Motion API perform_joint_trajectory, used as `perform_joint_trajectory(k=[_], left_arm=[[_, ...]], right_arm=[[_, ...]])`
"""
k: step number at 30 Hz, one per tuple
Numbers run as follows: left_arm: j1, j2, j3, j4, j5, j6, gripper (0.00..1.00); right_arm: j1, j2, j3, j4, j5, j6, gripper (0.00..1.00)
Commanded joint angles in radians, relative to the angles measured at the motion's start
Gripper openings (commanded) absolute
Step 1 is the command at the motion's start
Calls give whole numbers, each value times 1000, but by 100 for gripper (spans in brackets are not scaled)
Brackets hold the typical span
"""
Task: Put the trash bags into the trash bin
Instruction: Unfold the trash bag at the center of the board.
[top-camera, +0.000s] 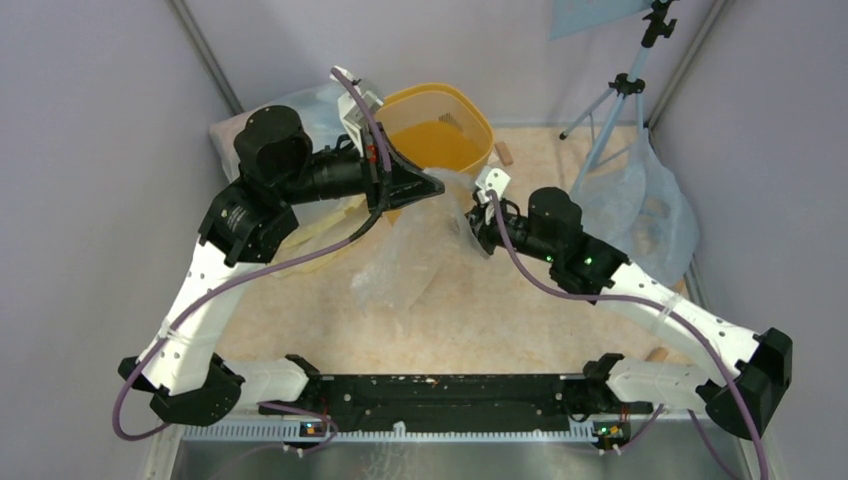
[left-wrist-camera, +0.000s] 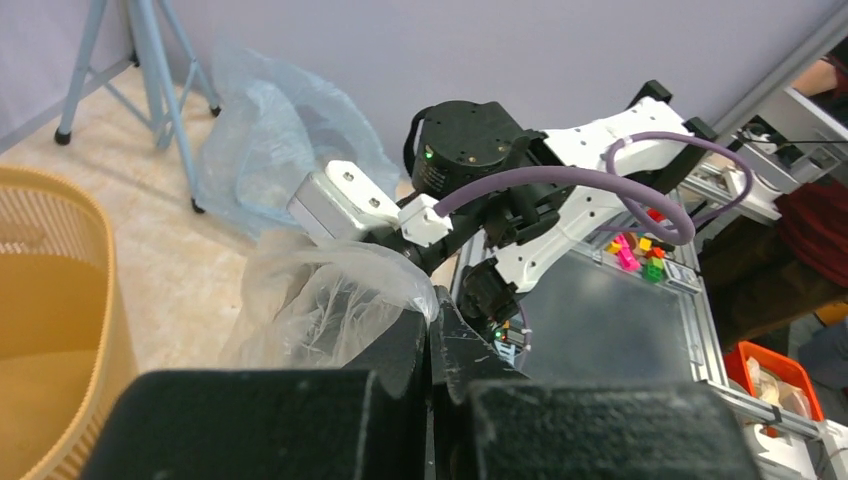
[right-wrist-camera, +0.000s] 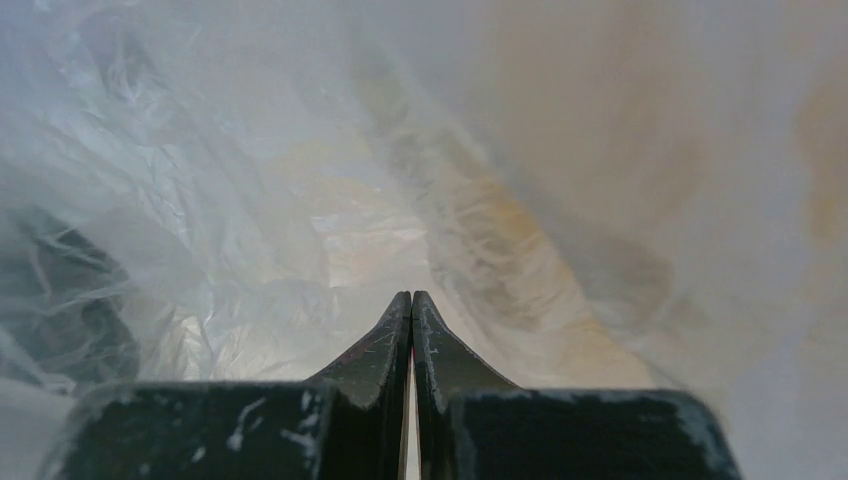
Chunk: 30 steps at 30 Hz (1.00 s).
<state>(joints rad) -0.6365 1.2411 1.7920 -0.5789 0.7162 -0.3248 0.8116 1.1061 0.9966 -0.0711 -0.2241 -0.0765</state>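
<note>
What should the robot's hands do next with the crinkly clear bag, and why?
Probably lift the trash bag and carry it over the rim of the trash bin. The left hand and right hand both look shut on it, but most of it hangs above the table, outside the bin.

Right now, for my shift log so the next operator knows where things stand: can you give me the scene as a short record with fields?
bag: thin clear wrinkled plastic film bag, stretched between the two tools, outside the bin
bin: yellow-orange translucent plastic wastebasket, upright, just behind the bag
left tool: shut on the bag's edge, next to the bin
right tool: shut, film all around it; whether it grips the film is unclear
task: bag not yet in the bin
</note>
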Motion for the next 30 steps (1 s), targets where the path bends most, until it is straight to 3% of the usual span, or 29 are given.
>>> perform_joint_trajectory(k=[1,5,11,18,24,30], left_arm=[[4,8,30,88,76,-24,0],[2,24,23,107,83,-38,0],[2,59,23,165,113,-70,0],[3,65,-23,437,300,-256,0],[3,41,-31,565,314,-313,0],[3,13,-34,686,294,-379,0]], right_arm=[[9,-31,5,86,-194,-36,0],[25,-22,-23,124,-308,-2,0],[85,-5,-48,157,-335,22,0],[100,40,-65,175,-380,36,0],[116,47,-98,212,-380,51,0],[123,65,-118,182,-262,63,0]])
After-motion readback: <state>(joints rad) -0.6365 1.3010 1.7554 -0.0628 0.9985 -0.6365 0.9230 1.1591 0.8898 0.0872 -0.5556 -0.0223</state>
